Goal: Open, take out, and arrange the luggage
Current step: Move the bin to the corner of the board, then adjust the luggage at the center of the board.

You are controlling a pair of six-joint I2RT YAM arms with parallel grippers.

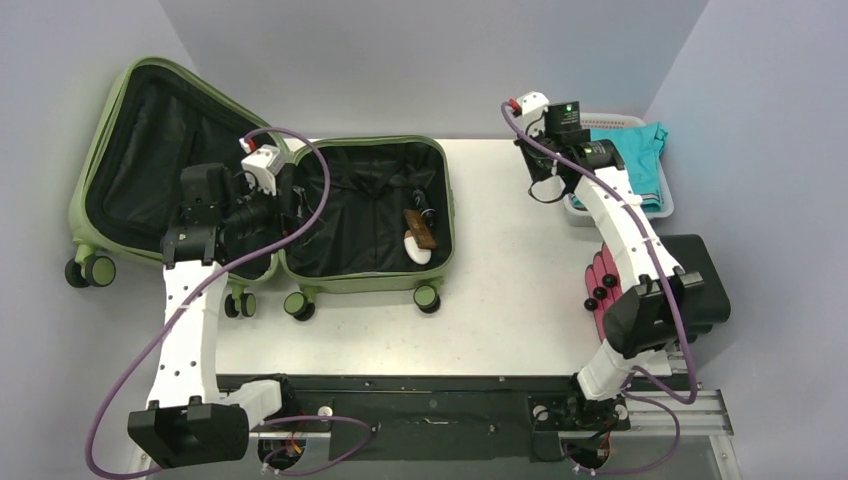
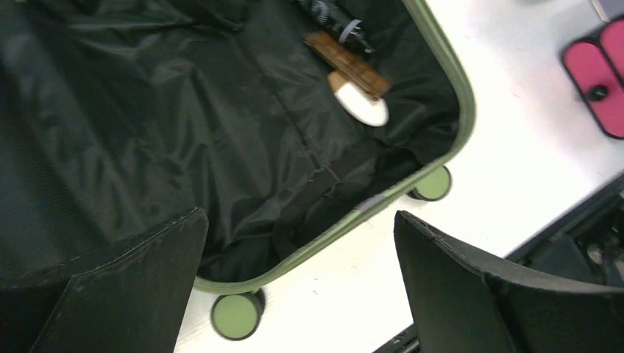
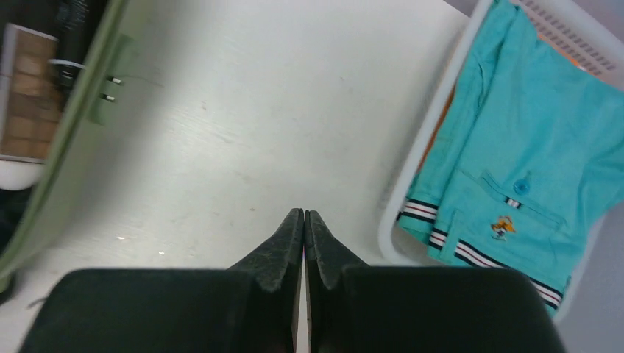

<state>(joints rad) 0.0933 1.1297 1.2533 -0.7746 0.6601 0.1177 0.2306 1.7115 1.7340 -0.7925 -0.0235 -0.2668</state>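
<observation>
The white table [image 1: 510,260] is carrying everything in front of me. The luggage [image 1: 365,215], an olive-green hard-shell suitcase, is lying wide open on the table's left part. Its black-lined main shell is resting flat on the tabletop, and its lid half is reaching out past the left edge. Its black wheels with green hubs [image 1: 427,297] are pointing toward my bases.

A smaller black case [image 1: 695,270] with a pink side is sitting at the right edge of the table. Behind that case, a white mesh basket [image 1: 668,205] is holding a teal garment [image 1: 640,160] with striped trim.

I am holding my left gripper [image 2: 298,220] over the suitcase's main shell, with its fingers spread wide and nothing between them. I am holding my right gripper [image 3: 304,217] over bare tabletop just beside the basket's rim. Its fingertips are pressing together and gripping nothing.

Three small things are lying in the main shell, near its right wall. A brown segmented bar [image 1: 420,230] is touching a white oval piece [image 1: 417,250], and a dark slim item [image 1: 422,203] that I cannot identify is lying just behind them.
</observation>
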